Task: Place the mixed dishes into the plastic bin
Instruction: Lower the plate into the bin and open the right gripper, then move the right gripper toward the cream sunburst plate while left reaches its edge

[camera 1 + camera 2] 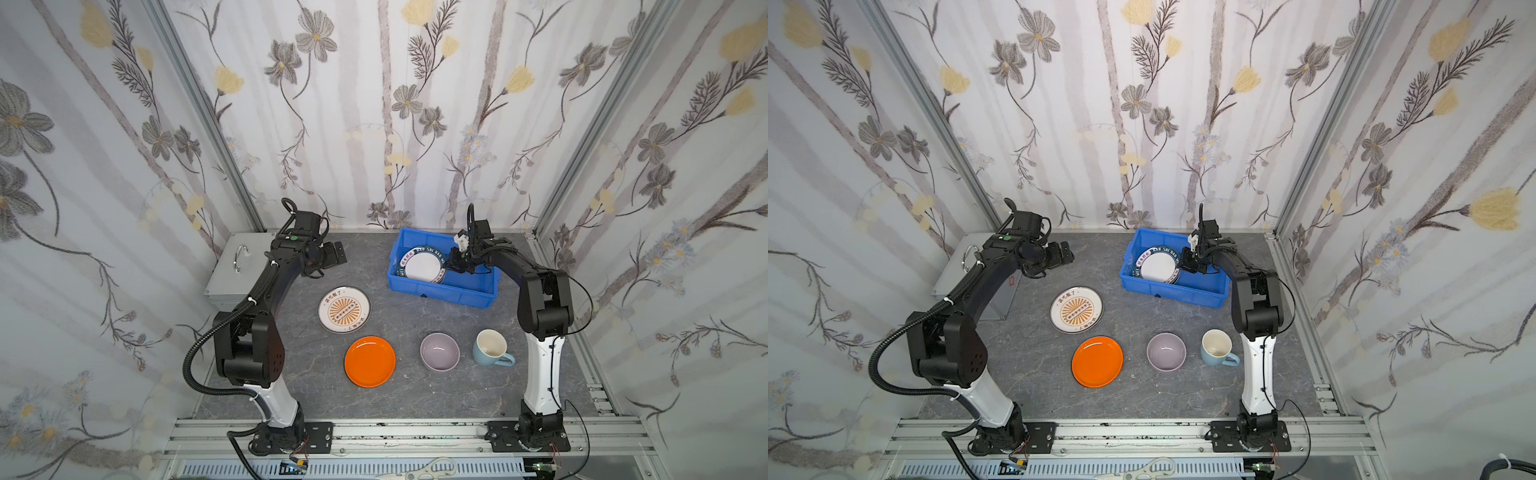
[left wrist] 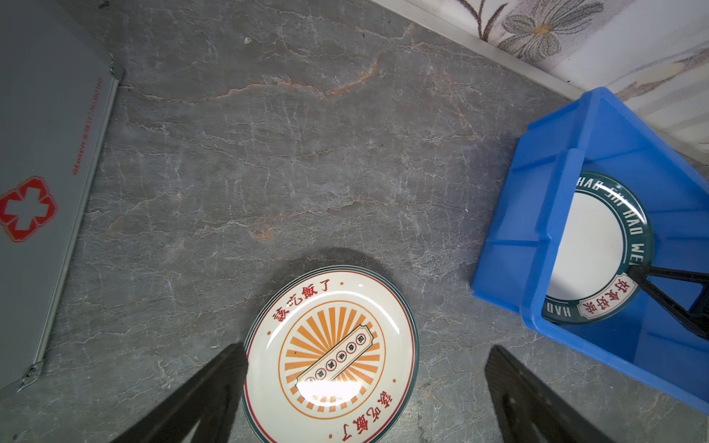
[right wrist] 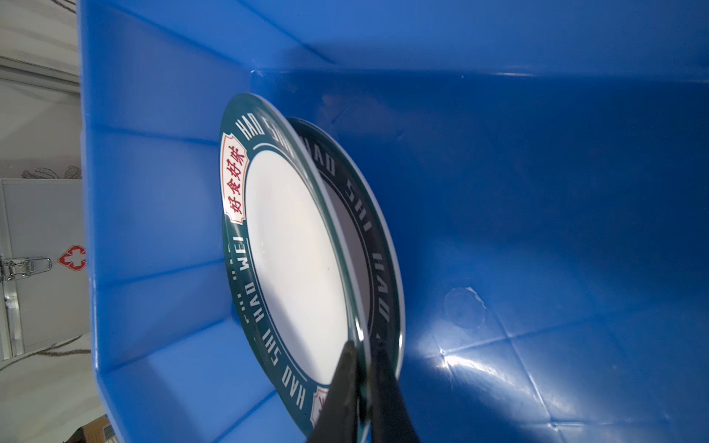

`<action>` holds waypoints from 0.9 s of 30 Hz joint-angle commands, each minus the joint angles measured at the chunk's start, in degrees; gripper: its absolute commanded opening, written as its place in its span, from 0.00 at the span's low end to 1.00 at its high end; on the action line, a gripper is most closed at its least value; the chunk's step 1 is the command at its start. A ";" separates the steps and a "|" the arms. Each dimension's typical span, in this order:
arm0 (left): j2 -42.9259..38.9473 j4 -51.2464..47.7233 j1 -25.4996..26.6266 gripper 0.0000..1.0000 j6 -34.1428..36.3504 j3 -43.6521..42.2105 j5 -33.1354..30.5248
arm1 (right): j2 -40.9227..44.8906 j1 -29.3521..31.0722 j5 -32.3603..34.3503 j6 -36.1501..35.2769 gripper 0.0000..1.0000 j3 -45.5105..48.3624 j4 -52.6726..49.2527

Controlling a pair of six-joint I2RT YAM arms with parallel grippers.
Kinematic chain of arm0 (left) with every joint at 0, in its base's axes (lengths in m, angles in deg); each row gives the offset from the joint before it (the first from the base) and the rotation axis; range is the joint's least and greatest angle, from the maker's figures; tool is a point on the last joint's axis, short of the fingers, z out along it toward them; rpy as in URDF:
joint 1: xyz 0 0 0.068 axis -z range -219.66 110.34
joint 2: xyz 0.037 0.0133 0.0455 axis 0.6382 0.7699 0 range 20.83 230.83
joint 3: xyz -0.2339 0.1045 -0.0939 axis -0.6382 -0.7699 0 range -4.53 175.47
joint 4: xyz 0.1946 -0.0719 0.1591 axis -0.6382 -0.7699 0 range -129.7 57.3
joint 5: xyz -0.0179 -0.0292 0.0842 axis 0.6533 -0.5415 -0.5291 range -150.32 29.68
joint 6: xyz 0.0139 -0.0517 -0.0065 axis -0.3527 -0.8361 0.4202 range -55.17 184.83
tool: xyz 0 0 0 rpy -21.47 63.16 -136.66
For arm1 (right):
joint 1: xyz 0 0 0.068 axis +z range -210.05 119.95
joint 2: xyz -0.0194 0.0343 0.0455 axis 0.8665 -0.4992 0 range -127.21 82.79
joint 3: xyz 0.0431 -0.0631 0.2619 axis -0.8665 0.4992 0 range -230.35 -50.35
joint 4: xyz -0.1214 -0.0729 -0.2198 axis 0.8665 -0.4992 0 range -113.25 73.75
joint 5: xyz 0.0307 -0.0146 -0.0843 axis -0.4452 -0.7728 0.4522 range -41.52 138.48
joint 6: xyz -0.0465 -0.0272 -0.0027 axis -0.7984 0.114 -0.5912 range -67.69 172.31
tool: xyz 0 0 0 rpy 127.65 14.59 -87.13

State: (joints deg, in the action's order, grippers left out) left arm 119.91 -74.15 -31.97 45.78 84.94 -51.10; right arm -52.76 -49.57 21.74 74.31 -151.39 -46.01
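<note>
The desk is a grey slab veined like marble. At its far side stands the blue plastic bin, slightly skewed, and at the far left the silver metal case, handle on top. Toward the middle the sunburst plate lies flat. Nearer the front sit the orange plate, the lilac bowl and the upright pale-blue mug, side by side and apart from one another.

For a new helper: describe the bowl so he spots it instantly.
On the grey tabletop, find the row of dishes nearest the aluminium rail. The lilac bowl sits between the orange plate and pale-blue mug: deep, round, handleless.
</note>
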 commanded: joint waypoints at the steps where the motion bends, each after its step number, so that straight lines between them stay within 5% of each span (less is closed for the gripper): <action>1: 0.37 -0.85 -0.04 1.00 0.42 0.79 0.10 | -0.42 0.17 0.27 -0.17 0.16 -0.03 1.28; 12: 0.67 -0.85 0.05 1.00 0.59 1.01 0.72 | 0.79 0.15 3.57 -1.15 0.37 -0.16 -0.79; 27: -3.25 -1.71 -0.21 0.99 2.24 -5.76 -2.02 | 10.94 2.95 6.90 -3.64 0.39 1.27 -3.32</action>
State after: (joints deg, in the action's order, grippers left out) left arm 117.88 -74.89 -31.91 46.87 80.96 -51.32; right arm -44.67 -47.85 27.93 71.68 -150.14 -50.08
